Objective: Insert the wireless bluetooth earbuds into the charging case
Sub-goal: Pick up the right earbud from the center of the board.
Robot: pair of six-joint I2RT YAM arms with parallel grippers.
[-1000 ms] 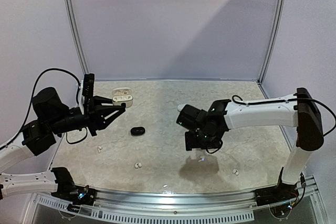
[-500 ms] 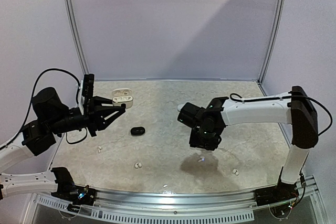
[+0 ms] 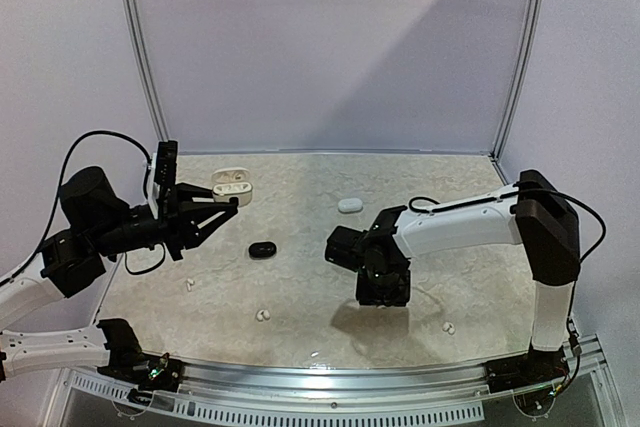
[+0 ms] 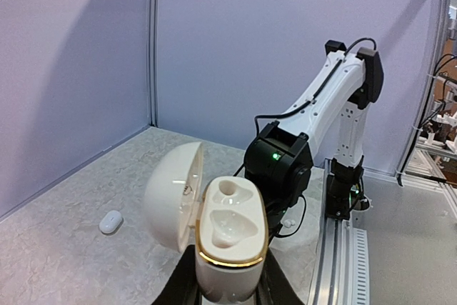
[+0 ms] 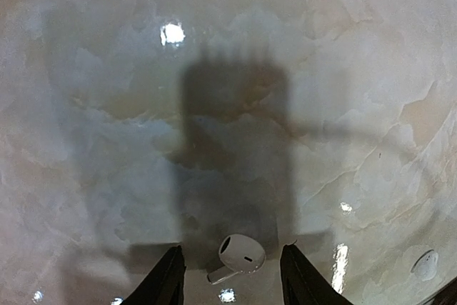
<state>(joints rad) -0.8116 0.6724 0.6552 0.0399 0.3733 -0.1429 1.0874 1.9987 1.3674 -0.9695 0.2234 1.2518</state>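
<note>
The right gripper (image 5: 230, 266) hangs low over the marbled table (image 5: 214, 69), jaws partly open, straddling a white earbud (image 5: 241, 253) with a sliver of gap on either side. Tiny, light and glossy, it will likely squirt free, so pinch its rounded head, not the stem. At left, the left gripper (image 4: 227, 287) clamps the open white charging case (image 4: 232, 237).
</note>
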